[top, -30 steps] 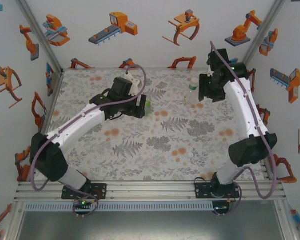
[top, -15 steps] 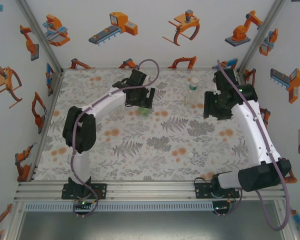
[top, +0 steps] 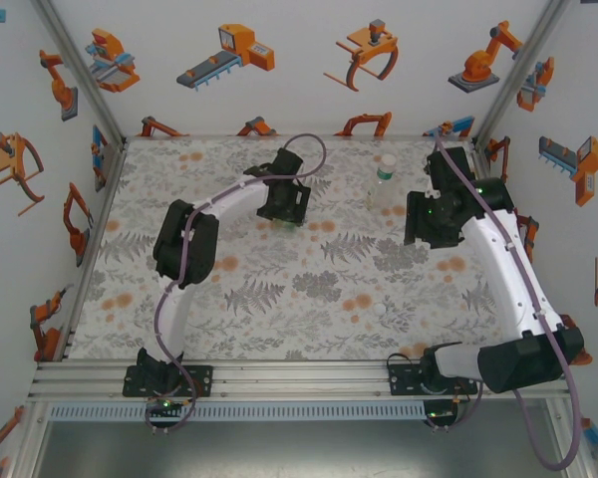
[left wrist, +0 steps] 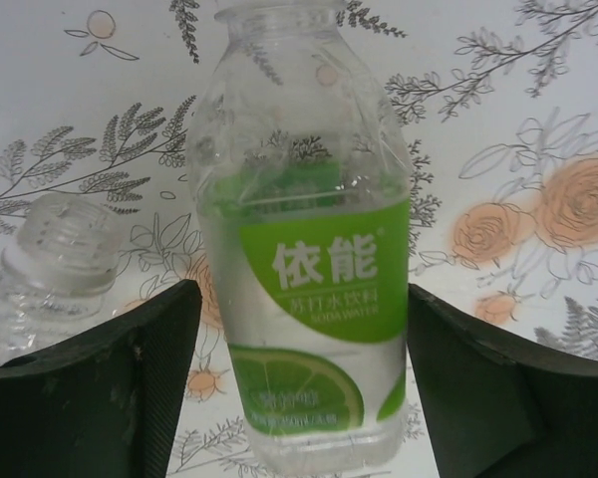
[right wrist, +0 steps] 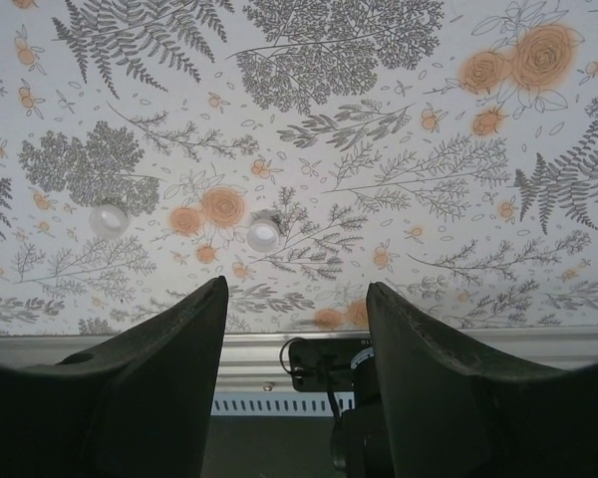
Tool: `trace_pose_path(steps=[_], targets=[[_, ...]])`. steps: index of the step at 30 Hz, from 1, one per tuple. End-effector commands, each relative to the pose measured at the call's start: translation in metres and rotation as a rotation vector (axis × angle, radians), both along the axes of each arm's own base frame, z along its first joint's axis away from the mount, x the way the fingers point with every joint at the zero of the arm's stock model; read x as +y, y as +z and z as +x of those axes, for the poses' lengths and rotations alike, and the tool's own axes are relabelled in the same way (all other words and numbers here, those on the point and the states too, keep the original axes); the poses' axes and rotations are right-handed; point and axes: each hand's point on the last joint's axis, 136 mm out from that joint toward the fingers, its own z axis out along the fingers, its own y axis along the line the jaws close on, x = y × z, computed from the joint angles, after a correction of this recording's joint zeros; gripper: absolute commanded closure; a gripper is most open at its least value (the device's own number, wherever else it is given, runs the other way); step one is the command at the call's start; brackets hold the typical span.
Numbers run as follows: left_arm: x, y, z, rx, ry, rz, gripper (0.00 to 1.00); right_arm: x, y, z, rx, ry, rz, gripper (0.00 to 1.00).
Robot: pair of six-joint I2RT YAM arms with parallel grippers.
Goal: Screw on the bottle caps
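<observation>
Floral tablecloth (top: 279, 299), white walls with orange robot stickers.

Top view: the left gripper (top: 287, 211) sits over the far middle of the cloth, with a green patch at its tip. An upright bottle (top: 384, 181) with a white top and a green band stands right of centre, near the right gripper (top: 427, 221). A loose cap (top: 381, 310) lies on the near cloth, well apart from both grippers.

Left wrist: the labelled bottle (left wrist: 309, 259) is between the fingers (left wrist: 100, 388) with the right finger right at its side, but the jaws are parted and not gripping. The green label reads "依能", with small "SODA WATER" under it and a lime slice picture below. Its contents cannot be told. A plain bottle (left wrist: 55, 249) is just left of it, threaded neck showing.

Right wrist: the jaws are spread and hold nothing. Two white caps lie on the cloth beyond them: a left cap (right wrist: 110, 219) and a middle cap (right wrist: 263, 234).
</observation>
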Motion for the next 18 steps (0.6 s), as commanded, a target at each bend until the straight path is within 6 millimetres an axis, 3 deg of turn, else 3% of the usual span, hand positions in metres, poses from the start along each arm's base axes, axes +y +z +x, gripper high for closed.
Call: trace_pose_path(steps=[1, 11, 18], targets=[[0.0, -0.004, 0.001, 0.013, 0.01, 0.017, 0.29, 0.001, 0.006, -0.003, -0.027, -0.018, 0.027, 0.45], [0.0, -0.018, -0.005, 0.044, 0.025, 0.034, 0.44, 0.0, 0.007, -0.009, -0.026, -0.01, 0.031, 0.46], [-0.005, -0.001, -0.009, 0.017, 0.005, 0.031, 0.5, 0.001, 0.007, -0.009, -0.029, 0.0, 0.027, 0.46]])
